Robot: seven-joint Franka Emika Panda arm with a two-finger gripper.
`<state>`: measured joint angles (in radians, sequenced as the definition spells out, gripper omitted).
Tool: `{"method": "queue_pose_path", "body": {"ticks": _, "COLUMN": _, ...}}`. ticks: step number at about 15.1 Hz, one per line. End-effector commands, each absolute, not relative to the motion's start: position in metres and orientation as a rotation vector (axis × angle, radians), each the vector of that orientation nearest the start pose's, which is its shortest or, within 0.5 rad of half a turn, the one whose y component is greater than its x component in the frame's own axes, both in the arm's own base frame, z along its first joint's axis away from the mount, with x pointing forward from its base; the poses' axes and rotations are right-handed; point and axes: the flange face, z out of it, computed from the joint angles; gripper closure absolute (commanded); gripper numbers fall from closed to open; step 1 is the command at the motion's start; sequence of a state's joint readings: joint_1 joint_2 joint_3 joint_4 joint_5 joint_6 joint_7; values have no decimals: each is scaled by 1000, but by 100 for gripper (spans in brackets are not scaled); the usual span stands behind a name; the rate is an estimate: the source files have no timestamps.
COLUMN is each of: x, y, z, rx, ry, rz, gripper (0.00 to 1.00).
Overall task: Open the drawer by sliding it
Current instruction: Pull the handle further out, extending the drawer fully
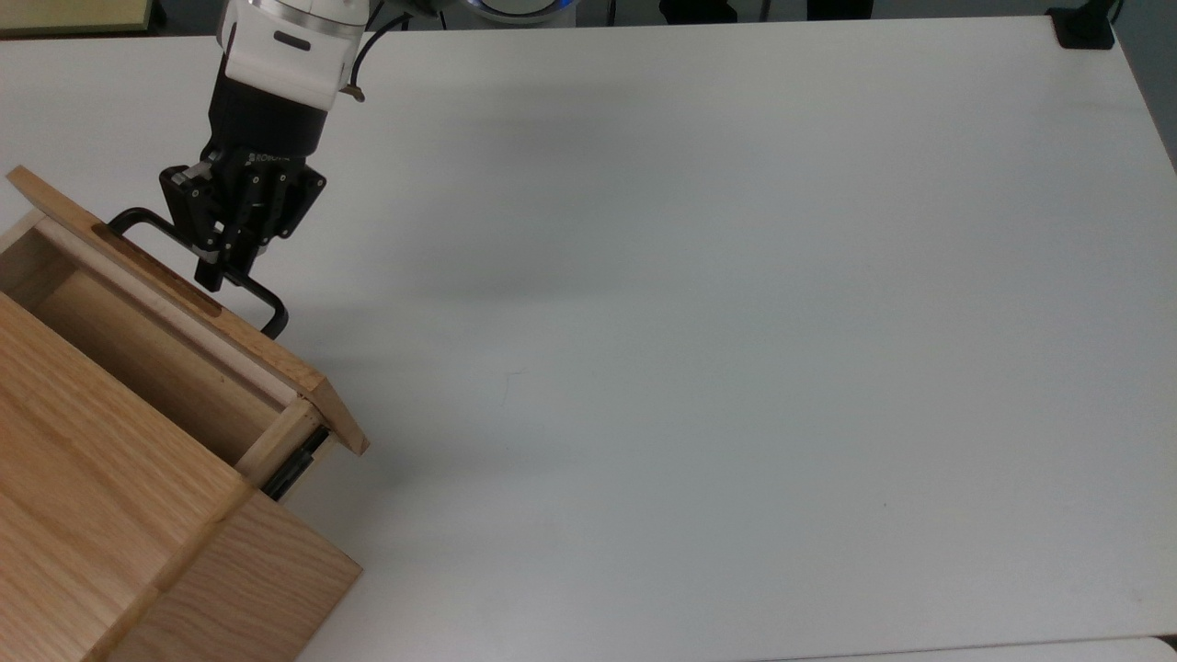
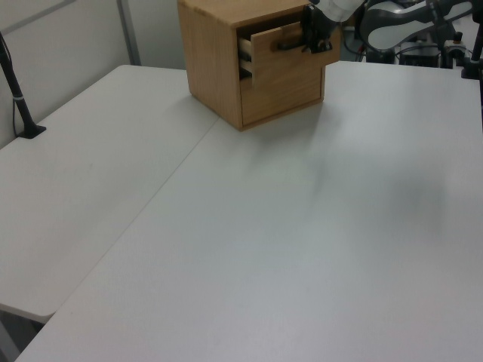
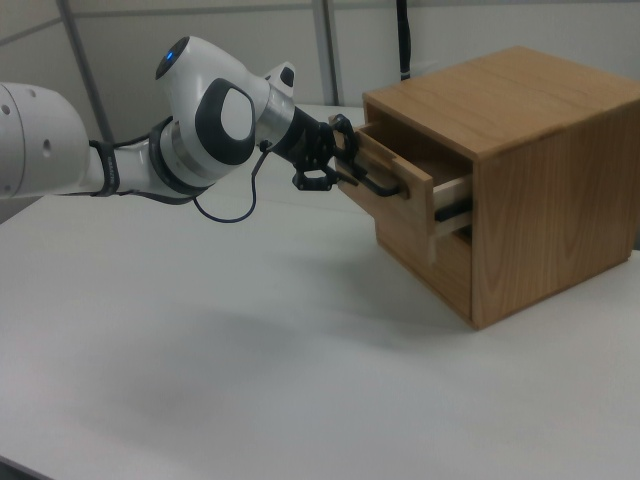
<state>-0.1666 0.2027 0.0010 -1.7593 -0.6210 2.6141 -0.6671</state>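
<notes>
The drawer (image 1: pixel 175 322) sits in the upper slot of the cabinet (image 1: pixel 110 515), at the top view's lower left, and stands partly drawn out: its front panel is clear of the cabinet face, part of the interior is exposed from above, and a black side rail (image 1: pixel 296 467) shows at one end. In the right view the drawer (image 3: pixel 400 190) projects toward the arm, with travel evidently left on the rail. The handle (image 1: pixel 198 262) is a black U-shaped bar standing off the front panel, with a gap behind it. The gripper (image 1: pixel 223 268) is at the bar near its middle, fingers pointing down toward it; in the top view they look drawn close together about the bar, but whether they actually clamp it cannot be told from any view. Judgement: the drawer is a rigid wooden box on metal slides and should move stiffly but smoothly along one line only; it looks light and empty as far as the interior shows. The bar's middle is the proper place to hold, since a pull there runs square to the panel, while a pull near one end risks racking the box on its rails. The bar looks smooth, so a loose hold could slip. The cabinet rests loose on the white table (image 1: pixel 736 322) and might slide if the rails bind.
</notes>
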Motion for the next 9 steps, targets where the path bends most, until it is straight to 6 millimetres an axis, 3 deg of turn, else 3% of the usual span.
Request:
{"method": "queue_pose_path", "body": {"ticks": 1, "x": 655, "y": -93, "z": 528, "rx": 2141, "ry": 1067, "rz": 507, "gripper": 100}}
{"method": "queue_pose_path", "body": {"ticks": 9, "x": 625, "y": -46, "z": 531, "rx": 2228, "ry": 1010, "rz": 489, "gripper": 100}}
